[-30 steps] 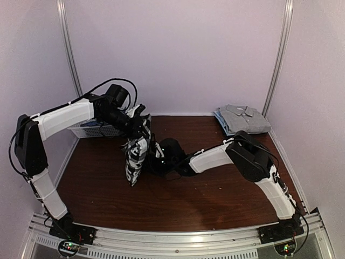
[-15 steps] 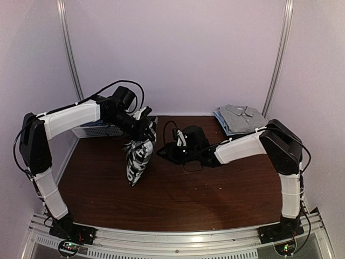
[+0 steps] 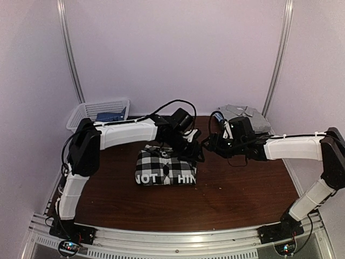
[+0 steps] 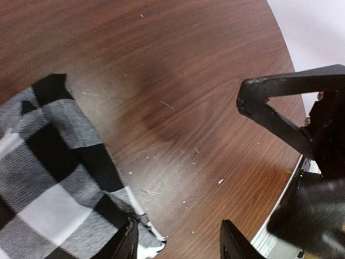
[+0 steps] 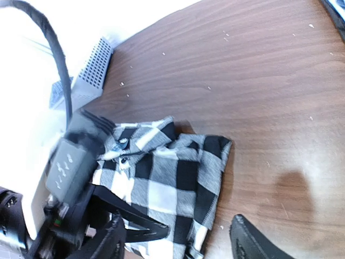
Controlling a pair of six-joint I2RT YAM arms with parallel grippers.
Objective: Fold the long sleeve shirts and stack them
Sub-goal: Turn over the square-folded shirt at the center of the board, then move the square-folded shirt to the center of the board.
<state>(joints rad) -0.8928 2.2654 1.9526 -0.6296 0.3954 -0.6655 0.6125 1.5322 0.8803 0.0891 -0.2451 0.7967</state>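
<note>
The black-and-white checked long sleeve shirt [image 3: 164,170] lies folded on the brown table [image 3: 232,199], white lettering showing along its near edge. My left gripper [image 3: 195,148] hovers at its right far corner, open; in the left wrist view the left gripper [image 4: 180,245] has the shirt's hem [image 4: 64,178] beside one fingertip [image 4: 126,243] and nothing between the jaws. My right gripper [image 3: 208,143] is just right of it, open and empty. From the right wrist the checked shirt [image 5: 172,172] sits ahead of the right gripper [image 5: 180,243].
A folded stack with a grey shirt [image 3: 245,114] on top and a light blue one [image 3: 222,123] under it lies at the back right. A white basket [image 3: 86,110] holding blue cloth stands at the back left. The two grippers nearly touch over the table's middle.
The checked shirt hung bunched from my shut left gripper; it now lies flat and folded on the table. Both arms swung right and both grippers opened, the left letting go.
</note>
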